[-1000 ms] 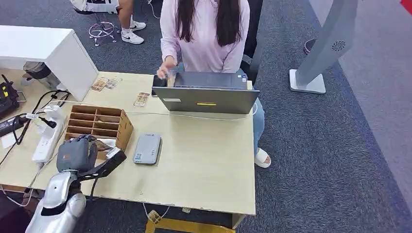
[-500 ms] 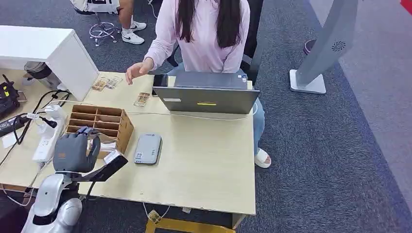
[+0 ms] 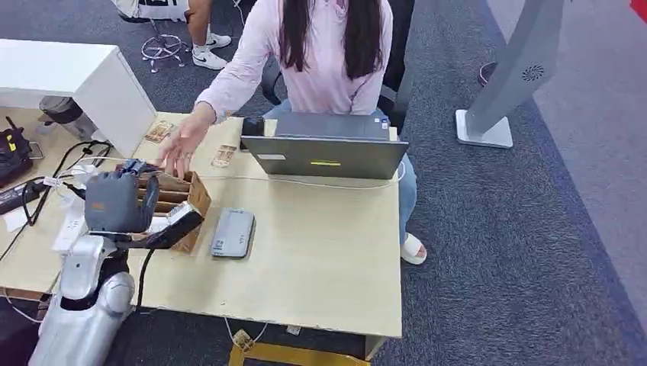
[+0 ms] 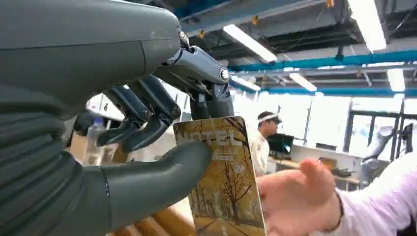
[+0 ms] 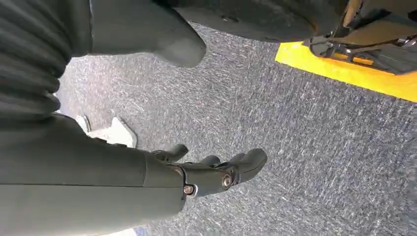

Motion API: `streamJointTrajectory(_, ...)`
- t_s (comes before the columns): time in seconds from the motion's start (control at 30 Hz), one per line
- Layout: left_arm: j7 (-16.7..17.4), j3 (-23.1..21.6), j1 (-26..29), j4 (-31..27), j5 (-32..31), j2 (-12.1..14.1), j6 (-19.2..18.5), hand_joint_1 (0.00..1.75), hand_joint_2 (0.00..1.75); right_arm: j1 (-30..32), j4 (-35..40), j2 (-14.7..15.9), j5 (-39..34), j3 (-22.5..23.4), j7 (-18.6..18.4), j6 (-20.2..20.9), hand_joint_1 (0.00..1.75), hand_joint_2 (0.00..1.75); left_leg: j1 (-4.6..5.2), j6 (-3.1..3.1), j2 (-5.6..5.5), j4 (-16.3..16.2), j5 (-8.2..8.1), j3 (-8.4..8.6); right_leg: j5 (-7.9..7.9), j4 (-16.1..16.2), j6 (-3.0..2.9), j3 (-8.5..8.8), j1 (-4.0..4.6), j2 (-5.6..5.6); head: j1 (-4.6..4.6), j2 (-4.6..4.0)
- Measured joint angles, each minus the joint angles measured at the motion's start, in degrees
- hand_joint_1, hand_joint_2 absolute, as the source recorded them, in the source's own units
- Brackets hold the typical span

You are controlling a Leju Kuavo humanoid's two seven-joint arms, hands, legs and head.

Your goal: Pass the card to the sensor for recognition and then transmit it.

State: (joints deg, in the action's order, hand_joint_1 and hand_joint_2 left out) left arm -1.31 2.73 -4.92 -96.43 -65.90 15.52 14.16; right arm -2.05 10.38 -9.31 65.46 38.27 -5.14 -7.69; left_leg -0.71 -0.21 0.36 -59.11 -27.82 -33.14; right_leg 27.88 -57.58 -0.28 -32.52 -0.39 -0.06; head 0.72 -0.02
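- Left wrist view: left hand point(image 4: 147, 132) pinches the card point(image 4: 223, 179) between thumb and fingers, near its top edge; card upright, printed face toward camera.
- Head view: left hand point(image 3: 114, 200) raised over the wooden organiser point(image 3: 187, 200) at the counter point(image 3: 320, 252) edge; sensor point(image 3: 233, 232), a flat grey box, lies just beside it.
- A person's hand point(image 3: 177, 151) reaches toward the card; in the wrist view that hand point(image 4: 300, 201) is just beside it, contact unclear.
- Card judged thin, light, stiff, glossy: likely to slip or swivel in a small pinch. Best held by one end, leaving the free end for the person.
- Right hand point(image 5: 216, 172) hangs over carpet, fingers loosely curled, holding nothing.
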Motion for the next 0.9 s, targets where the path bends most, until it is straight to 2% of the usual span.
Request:
streamJointTrajectory(0.03, -0.2, -0.2, -0.5, 0.3, -0.1, 0.0, 0.5, 1.75, 1.75, 0.0, 0.0, 0.0, 0.3, 0.0, 0.0, 0.1, 0.0, 1.75, 0.0, 0.0, -0.02, 0.0, 0.0, -0.01, 0.01, 0.0, 0.01, -0.02, 0.0, -0.01, 0.02, 0.0)
streamJointTrajectory(0.07, -0.7, -0.8, -5.5, 5.0, -1.5, 0.1, 3.4, 1.75, 1.75, -0.2, 0.0, 0.0, 1.4, 0.0, 0.0, 0.7, 0.0, 1.75, 0.01, 0.04, -0.14, 0.0, 0.03, -0.04, 0.02, 0.0, 0.02, 0.01, 0.0, -0.16, 0.0, 0.0)
streamJointTrajectory(0.1, -0.7, -1.4, -13.7, 14.3, -3.4, 0.3, 5.8, 1.75, 1.75, -0.6, 0.0, 0.0, 2.4, 0.0, 0.0, 0.9, 0.0, 1.75, 0.0, 0.02, -0.12, 0.0, 0.11, -0.03, -0.08, 0.0, -0.04, 0.01, 0.0, -0.15, 0.02, 0.0)
streamJointTrajectory(0.13, -0.7, -2.0, -17.2, 18.7, -3.7, 0.3, 6.4, 1.75, 1.75, -0.7, 0.0, 0.0, 2.6, 0.0, 0.0, 0.9, 0.0, 1.75, 0.0, -0.03, -0.09, 0.0, 0.15, -0.04, -0.14, 0.0, -0.07, 0.01, 0.0, -0.12, -0.04, 0.0)
streamJointTrajectory(0.2, -0.7, -2.2, -19.9, 22.4, -3.8, 0.2, 6.8, 1.75, 1.75, -0.7, 0.0, 0.0, 2.4, 0.0, 0.0, 1.1, 0.0, 1.75, 0.0, -0.03, 0.03, 0.0, 0.15, -0.02, -0.17, 0.0, -0.09, -0.02, 0.0, -0.01, 0.0, 0.0)
streamJointTrajectory(0.37, -0.6, -3.1, -22.5, 26.9, -3.8, 0.0, 6.8, 1.75, 1.75, -0.7, 0.0, 0.0, 2.4, 0.0, -0.2, 1.5, 0.0, 1.75, 0.0, -0.03, 0.02, 0.0, 0.14, -0.04, -0.16, 0.0, -0.09, -0.04, 0.0, 0.0, -0.02, 0.0)
streamJointTrajectory(0.6, 0.2, -3.5, -22.6, 28.5, -3.4, 0.0, 6.8, 1.75, 1.75, -0.7, 0.0, 0.0, 3.0, 0.0, -0.2, 1.6, 0.0, 1.75, 0.0, -0.02, 0.06, 0.0, 0.12, -0.07, -0.15, 0.0, -0.09, -0.07, 0.0, 0.04, 0.0, 0.0)
streamJointTrajectory(0.63, 0.2, -3.5, -22.6, 28.6, -3.3, 0.0, 6.8, 0.52, 1.75, -0.7, 0.0, 0.0, 3.0, 0.0, -0.2, 1.6, 0.0, 1.75, 0.0, -0.02, 0.07, 0.0, 0.12, -0.07, -0.15, 0.0, -0.09, -0.07, 0.0, 0.04, -0.02, 0.0)
streamJointTrajectory(0.67, 0.2, -3.5, -22.6, 28.7, -3.3, 0.0, 6.8, 0.0, 1.75, -0.7, 0.0, 0.0, 3.1, 0.0, -0.3, 1.6, 0.0, 1.75, 0.0, -0.02, 0.06, 0.0, 0.12, -0.07, -0.15, 0.0, -0.09, -0.07, 0.0, 0.04, 0.0, 0.0)
streamJointTrajectory(0.9, 0.2, -3.5, -22.0, 28.8, -2.8, -0.1, 7.8, 0.0, 1.75, -0.7, 0.0, 0.0, 3.2, 0.0, -0.5, 1.3, 0.0, 1.75, 0.0, -0.01, 0.04, 0.0, 0.12, -0.07, -0.16, 0.0, -0.09, -0.06, 0.0, 0.02, 0.0, 0.0)
